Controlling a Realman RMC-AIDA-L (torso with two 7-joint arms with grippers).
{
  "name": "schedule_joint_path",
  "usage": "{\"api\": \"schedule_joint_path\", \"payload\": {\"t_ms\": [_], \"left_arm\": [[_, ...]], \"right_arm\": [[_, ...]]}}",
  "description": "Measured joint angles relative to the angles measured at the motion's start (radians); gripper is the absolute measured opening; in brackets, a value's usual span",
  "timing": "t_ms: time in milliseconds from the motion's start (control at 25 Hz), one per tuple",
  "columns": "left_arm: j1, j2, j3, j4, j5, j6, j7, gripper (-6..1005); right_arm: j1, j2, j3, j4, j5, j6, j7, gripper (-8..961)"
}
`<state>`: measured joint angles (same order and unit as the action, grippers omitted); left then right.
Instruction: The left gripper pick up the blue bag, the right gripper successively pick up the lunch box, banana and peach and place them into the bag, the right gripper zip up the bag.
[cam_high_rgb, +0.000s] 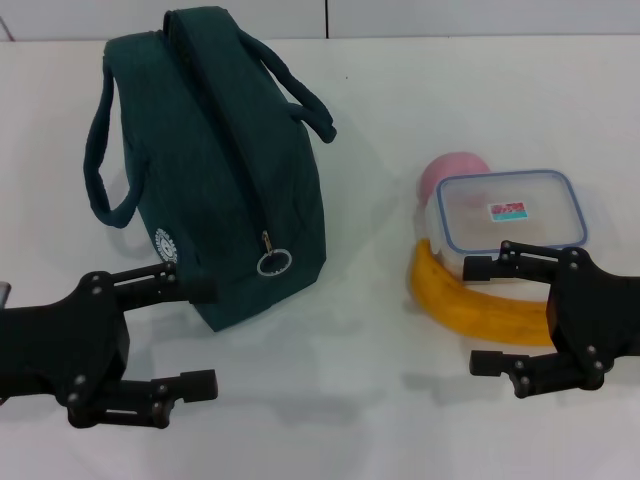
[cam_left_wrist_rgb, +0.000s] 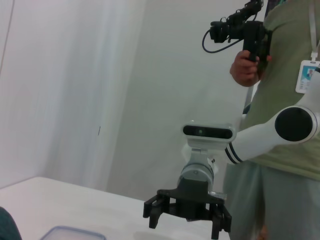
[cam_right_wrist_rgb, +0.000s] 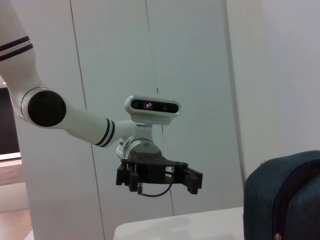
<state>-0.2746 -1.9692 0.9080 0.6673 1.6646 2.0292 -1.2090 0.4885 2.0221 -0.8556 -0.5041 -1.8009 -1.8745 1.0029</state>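
A: Left end effector (cam_high_rgb: 205, 335)?

B: Released, fingers spread, nothing between them. Well above the bench (cam_high_rgb: 350, 400) at the near left. Upper finger tip sits just beside the near end of the bag (cam_high_rgb: 215, 170), can't tell if it touches. Lower finger is apart from the bag, over bare bench.

A: Right end effector (cam_high_rgb: 482, 315)?

B: Also released, fingers wide, grasping nothing. Near right side, fingers pointing left. Upper finger overlaps the near edge of the box (cam_high_rgb: 510, 212), lower finger is past the banana (cam_high_rgb: 475, 305) over bare bench. So the banana's middle shows in the gap between the 2 fingers. No contact I can confirm.

A: Bag?

B: Dark teal, lying on the bench left of centre, long axis running away from the robot. Zipper runs along the top, ring pull (cam_high_rgb: 273, 262) hangs at the near end. 2 handles (cam_high_rgb: 300, 95), 1 drooping to each side. White round logo on the left face.

A: Food?

B: All on the bench right of the bag, well apart from it. Clear box with blue-rimmed lid, small sticker on top. Banana curves just in front of the box, touching or nearly. Peach (cam_high_rgb: 447, 172) behind the box's far left corner, partly hidden by it.

A: Wrist views?

B: Left wrist view shows the right end effector (cam_left_wrist_rgb: 187, 220) across the bench, a person (cam_left_wrist_rgb: 290, 125) behind it holding a camera rig (cam_left_wrist_rgb: 240, 30). Right wrist view shows the left end effector (cam_right_wrist_rgb: 160, 182) and a corner of the bag (cam_right_wrist_rgb: 285, 200).
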Motion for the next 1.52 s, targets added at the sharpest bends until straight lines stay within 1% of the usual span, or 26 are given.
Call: {"api": "schedule_joint_path", "payload": {"t_ms": [120, 480, 560, 720, 880, 1000, 1120, 1200, 1320, 1440, 1520], "left_arm": [[0.000, 0.003, 0.000, 0.000, 0.004, -0.001, 0.000, 855], [0.002, 0.004, -0.012, -0.001, 0.005, -0.006, -0.003, 832], [0.001, 0.003, -0.043, -0.002, 0.005, -0.008, -0.012, 828], [-0.011, -0.002, -0.200, -0.001, 0.005, -0.019, -0.068, 818], [-0.046, 0.001, -0.317, 0.010, 0.005, -0.083, -0.215, 808], [-0.078, 0.014, -0.354, 0.020, 0.005, -0.168, -0.330, 801], [-0.092, 0.023, -0.361, 0.081, 0.025, -0.282, -0.462, 793], [-0.102, 0.024, -0.362, 0.155, 0.065, -0.344, -0.567, 788], [-0.116, 0.029, -0.363, 0.243, 0.095, -0.360, -0.705, 781], [-0.127, 0.041, -0.356, 0.334, 0.121, -0.358, -0.923, 774], [-0.131, 0.046, -0.332, 0.399, 0.157, -0.352, -1.080, 769]], "right_arm": [[0.001, 0.000, 0.000, 0.001, 0.000, 0.001, 0.000, 872], [0.001, 0.000, 0.000, 0.013, 0.011, 0.001, 0.000, 872], [0.001, 0.000, 0.000, 0.013, 0.011, 0.001, 0.000, 872], [-0.001, 0.000, 0.002, 0.013, 0.012, 0.000, 0.000, 871], [-0.008, -0.002, 0.008, 0.033, 0.024, 0.000, -0.020, 871], [-0.015, -0.004, 0.009, 0.050, 0.040, 0.000, -0.040, 871], [-0.025, -0.005, 0.010, 0.053, 0.055, 0.002, -0.055, 871], [-0.033, -0.005, 0.010, 0.054, 0.070, 0.008, -0.062, 871], [-0.042, -0.006, 0.010, 0.055, 0.093, 0.019, -0.065, 871], [-0.049, -0.006, 0.014, 0.060, 0.119, 0.030, -0.069, 871], [-0.053, -0.006, 0.015, 0.062, 0.134, 0.040, -0.076, 871]]}}
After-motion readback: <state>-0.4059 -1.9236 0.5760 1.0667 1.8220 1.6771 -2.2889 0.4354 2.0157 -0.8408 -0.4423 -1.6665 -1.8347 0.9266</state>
